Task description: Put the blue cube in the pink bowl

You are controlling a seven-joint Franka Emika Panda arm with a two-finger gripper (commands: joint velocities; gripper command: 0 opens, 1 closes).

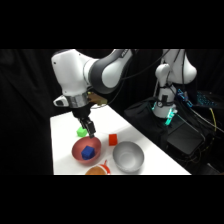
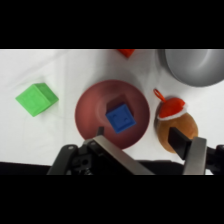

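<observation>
- Cube [image 2: 120, 118] – it sits inside the pink bowl [image 2: 90, 107], free of the fingers, so the drop looks done.
- Gripper [image 2: 142, 145] hangs just above the bowl, jaws spread wide and empty.
- Green block [image 2: 36, 99], grey bowl [image 2: 197, 67] lie apart, untouched.

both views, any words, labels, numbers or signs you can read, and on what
None can be read in either view.
blue cube: faint dark marks on its top face, too blurred to tell whether they are text.
green block: a faint raised outline on its top, no letters legible.
pink bowl, grey bowl, red cube, the orange object and the gripper: no text visible.
</observation>
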